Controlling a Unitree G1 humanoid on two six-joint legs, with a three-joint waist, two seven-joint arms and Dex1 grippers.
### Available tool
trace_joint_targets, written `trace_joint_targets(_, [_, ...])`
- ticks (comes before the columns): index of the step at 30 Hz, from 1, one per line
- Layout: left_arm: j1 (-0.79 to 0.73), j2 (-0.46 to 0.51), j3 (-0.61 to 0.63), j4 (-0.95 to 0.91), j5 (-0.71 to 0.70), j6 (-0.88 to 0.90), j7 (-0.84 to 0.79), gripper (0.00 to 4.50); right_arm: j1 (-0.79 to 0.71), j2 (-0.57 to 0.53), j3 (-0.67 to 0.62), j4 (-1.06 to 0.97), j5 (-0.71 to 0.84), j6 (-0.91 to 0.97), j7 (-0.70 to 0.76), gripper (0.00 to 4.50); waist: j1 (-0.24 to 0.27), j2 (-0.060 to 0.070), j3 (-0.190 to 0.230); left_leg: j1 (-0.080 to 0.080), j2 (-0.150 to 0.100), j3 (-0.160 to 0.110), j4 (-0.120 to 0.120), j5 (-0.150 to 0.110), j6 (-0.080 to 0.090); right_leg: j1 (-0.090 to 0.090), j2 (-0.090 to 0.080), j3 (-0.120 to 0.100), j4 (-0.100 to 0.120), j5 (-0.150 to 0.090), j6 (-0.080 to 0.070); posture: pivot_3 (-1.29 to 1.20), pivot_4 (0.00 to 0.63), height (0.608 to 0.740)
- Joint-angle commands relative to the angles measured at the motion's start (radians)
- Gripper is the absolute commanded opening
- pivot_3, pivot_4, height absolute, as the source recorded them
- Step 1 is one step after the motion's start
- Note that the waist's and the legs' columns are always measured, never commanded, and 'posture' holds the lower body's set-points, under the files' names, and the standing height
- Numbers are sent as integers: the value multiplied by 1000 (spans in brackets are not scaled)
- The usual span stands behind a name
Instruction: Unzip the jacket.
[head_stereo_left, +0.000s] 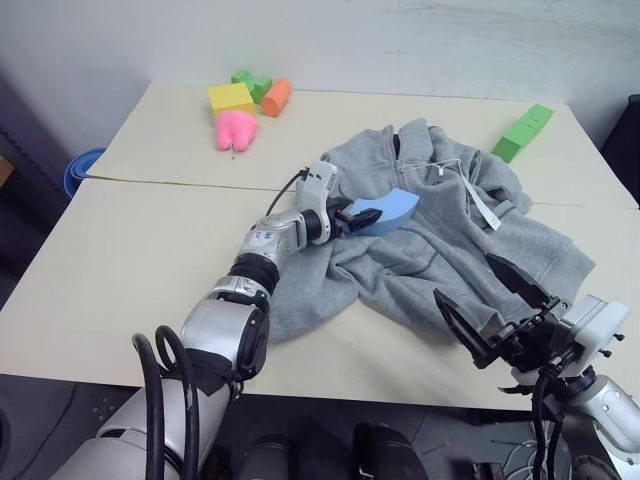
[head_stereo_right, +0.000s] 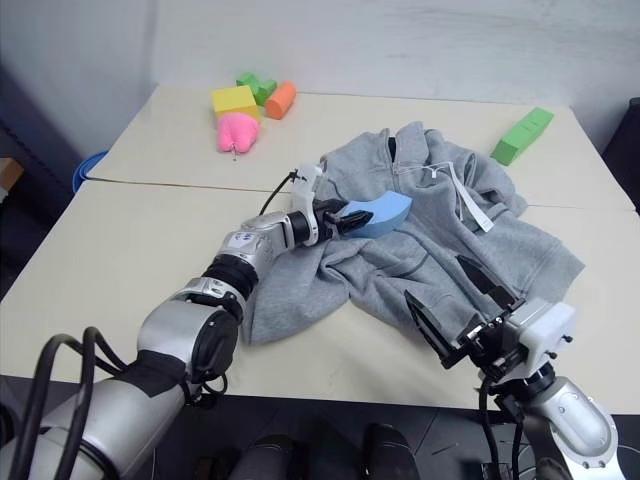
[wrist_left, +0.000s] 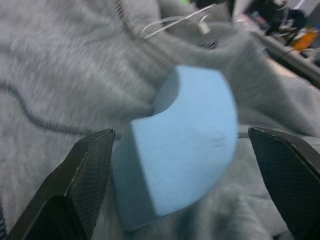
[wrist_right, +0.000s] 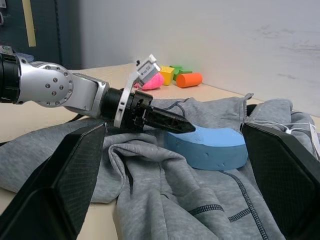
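On the table (head_stereo_left: 120, 270), made of two pale boards meeting at a seam, one jacket (head_stereo_left: 440, 250) is lying crumpled toward the right of centre, a soft grey fleece hoodie with darker seam lines, two white drawstrings (head_stereo_left: 478, 195) trailing across its chest and a white tag whose print is too small to read. One blue foam piece (head_stereo_left: 388, 212), smooth and curved like an arch segment, is sitting on the jacket's left half. Five more foam shapes are resting on the far board: a green bar (head_stereo_left: 524, 131) at the right, and at the left a yellow block (head_stereo_left: 231, 97), a pink rounded lump (head_stereo_left: 236, 129), an orange cylinder (head_stereo_left: 276, 97) and a green cross (head_stereo_left: 252, 83). The left gripper (head_stereo_left: 358, 217) is reaching over the jacket with its two black fingers spread wide on either side of the blue piece, not pinching it. The right gripper (head_stereo_left: 500, 305) is hovering at the jacket's near right edge, jaws gaping and holding nothing
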Motion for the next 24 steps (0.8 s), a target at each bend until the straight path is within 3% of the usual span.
trace_joint_targets(1, [-30, -20, 15, 10, -10, -28, 8, 4470, 13, 10, 0, -33, -11, -21, -10, 4500, 0, 0, 0, 0, 0, 0, 0, 0, 0, 0, 0, 0, 0, 0, 0, 0, 150, 740])
trace_joint_targets(10, [-24, -64, -10, 56, 18, -32, -88, 4470, 28, 23, 4, -32, -26, -38, -6, 4500, 2, 0, 0, 0, -2, 0, 0, 0, 0, 0, 0, 0, 0, 0, 0, 0, 150, 740])
trace_joint_targets(13, [-10, -82, -29, 65, 47, -50, -72, 3927, 26, 25, 8, -29, -31, -40, -7, 4500, 2, 0, 0, 0, -2, 0, 0, 0, 0, 0, 0, 0, 0, 0, 0, 0, 150, 740])
trace_joint_targets(19, [12, -87, -31, 69, 63, -59, -66, 2243, 27, 28, 7, -31, -36, -41, -10, 4500, 4, 0, 0, 0, -2, 0, 0, 0, 0, 1, 0, 0, -1, 0, 0, 0, 150, 740])
trace_joint_targets(24, [48, -69, -15, 43, 41, -97, -144, 1723, 28, 28, 6, -34, -37, -40, -12, 4500, 3, 0, 0, 0, -1, 0, 0, 0, 0, 1, 0, 0, -1, 0, 0, 0, 150, 740])
